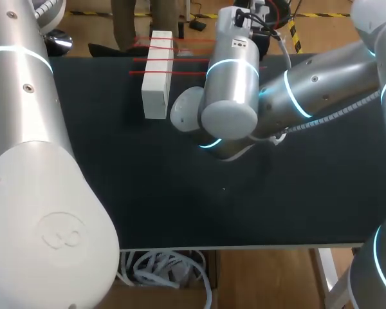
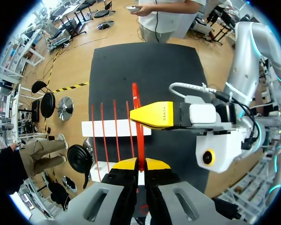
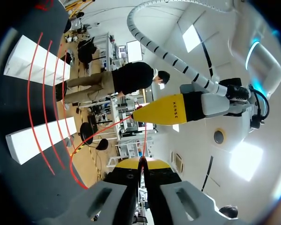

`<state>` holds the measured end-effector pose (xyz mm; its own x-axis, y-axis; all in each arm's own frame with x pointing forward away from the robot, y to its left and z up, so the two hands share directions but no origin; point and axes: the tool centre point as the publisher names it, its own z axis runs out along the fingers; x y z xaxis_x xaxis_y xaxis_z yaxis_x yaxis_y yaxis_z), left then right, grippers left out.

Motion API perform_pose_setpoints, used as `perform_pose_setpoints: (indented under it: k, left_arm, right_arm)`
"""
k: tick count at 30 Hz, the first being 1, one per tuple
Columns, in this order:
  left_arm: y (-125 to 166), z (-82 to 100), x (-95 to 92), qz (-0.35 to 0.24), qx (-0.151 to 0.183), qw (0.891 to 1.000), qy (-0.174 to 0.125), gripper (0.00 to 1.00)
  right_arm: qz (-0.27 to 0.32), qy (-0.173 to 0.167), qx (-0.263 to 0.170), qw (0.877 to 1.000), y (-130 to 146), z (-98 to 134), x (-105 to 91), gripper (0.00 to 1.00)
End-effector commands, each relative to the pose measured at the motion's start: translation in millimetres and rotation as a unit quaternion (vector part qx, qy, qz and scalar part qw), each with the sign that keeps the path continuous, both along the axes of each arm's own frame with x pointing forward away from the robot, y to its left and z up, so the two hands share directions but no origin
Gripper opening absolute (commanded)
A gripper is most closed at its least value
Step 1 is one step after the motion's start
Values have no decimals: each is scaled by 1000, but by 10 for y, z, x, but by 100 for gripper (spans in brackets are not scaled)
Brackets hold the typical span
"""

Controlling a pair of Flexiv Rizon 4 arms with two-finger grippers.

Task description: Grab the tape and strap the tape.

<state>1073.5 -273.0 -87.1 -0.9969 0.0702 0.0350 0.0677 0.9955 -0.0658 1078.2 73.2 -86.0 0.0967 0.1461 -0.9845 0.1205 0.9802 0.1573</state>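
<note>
Thin red tape [image 2: 136, 101] runs in several strands across two white bars [image 2: 113, 127] on the black table [image 2: 145, 65]. In the left wrist view my left gripper [image 2: 139, 164] is shut on a separate loose strand in the air above the bars. My right gripper [image 2: 155, 115] sits just ahead of it, on the same strand. In the right wrist view my right gripper [image 3: 143, 163] is shut on the red tape [image 3: 143, 145], with the left gripper's yellow fingertip [image 3: 166, 111] close ahead. The head view shows one white bar [image 1: 156, 84] with strands [image 1: 180, 72] over it; my right arm [image 1: 231, 84] hides the rest.
My left arm [image 1: 26, 161] fills the head view's left side, and my right arm crosses in from the right over the table's middle. The near half of the black table [image 1: 244, 206] is bare. A person stands beyond the far edge without touching anything.
</note>
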Motion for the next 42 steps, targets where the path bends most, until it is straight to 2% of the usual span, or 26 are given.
perform_pose_setpoints:
  k: [1,42]
  left_arm:
    - [-20,20,15,0,3,1000,2,0]
    - [-20,20,15,0,3,1000,2,0]
  right_arm:
    - [3,4,-1,1000,12,43,-2,0]
    - [22,12,-2,1000,188,8,-22,0]
